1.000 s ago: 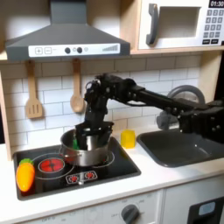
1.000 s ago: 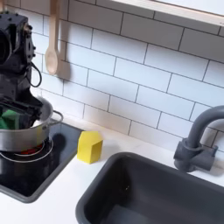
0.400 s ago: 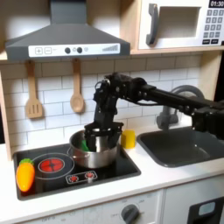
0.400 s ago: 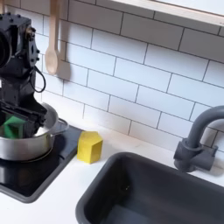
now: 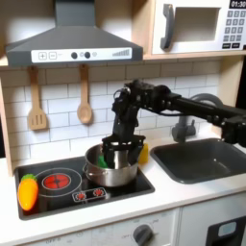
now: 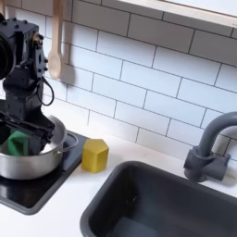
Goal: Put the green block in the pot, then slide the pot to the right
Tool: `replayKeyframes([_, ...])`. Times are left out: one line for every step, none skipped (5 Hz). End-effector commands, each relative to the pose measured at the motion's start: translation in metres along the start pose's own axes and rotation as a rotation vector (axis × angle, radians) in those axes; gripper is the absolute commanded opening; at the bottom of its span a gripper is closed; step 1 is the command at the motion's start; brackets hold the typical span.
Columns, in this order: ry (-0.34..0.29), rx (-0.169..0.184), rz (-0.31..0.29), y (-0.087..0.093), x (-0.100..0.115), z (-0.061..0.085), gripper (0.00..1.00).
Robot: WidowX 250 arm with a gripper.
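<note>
The white counter (image 5: 183, 197) carries a black stovetop (image 5: 77, 183) on the first exterior view's left and a dark sink (image 5: 202, 159) on the first exterior view's right. Above the stovetop hangs a grey range hood (image 5: 72, 43), and on the tiled wall behind it hang a wooden spatula (image 5: 36, 101) and a wooden spoon (image 5: 85, 96). The black arm (image 5: 178, 104) reaches over from the sink side and bends down above the stovetop.

The pot (image 5: 113, 168) sits on the stovetop, toward its sink-side edge. The gripper (image 5: 117, 151) is lowered to the pot's rim, and its fingers (image 6: 28, 130) are both inside the pot, spread apart.

The green block (image 6: 18, 143) lies inside the pot, against the wall on the second exterior view's left. A yellow faceted block (image 6: 94, 155) stands on the counter between the stovetop and the sink, just beside the pot but apart from it. An orange carrot (image 5: 28, 191) lies on the stovetop at its edge away from the sink, well apart from the pot.
</note>
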State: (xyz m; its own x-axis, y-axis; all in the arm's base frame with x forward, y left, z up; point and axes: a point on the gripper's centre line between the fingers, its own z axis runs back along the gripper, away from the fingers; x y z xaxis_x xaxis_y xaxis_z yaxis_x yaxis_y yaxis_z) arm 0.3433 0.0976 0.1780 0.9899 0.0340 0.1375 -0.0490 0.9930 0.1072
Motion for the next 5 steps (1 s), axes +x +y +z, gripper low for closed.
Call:
replayKeyframes([-0.006,-0.005,-0.026,-0.0116,-0.0108,0.0045,1.00])
replayKeyframes([-0.011,-0.003,-0.031,-0.0156,-0.0134,0.0070,1.00])
replayKeyframes([-0.011,-0.006,-0.030,-0.0163,-0.0125,0.0066,1.00])
replayKeyframes([-0.011,-0.005,-0.034,-0.0171,-0.0123,0.0067,1.00])
replayKeyframes([-0.011,-0.005,-0.034,-0.0171,-0.0123,0.0067,1.00])
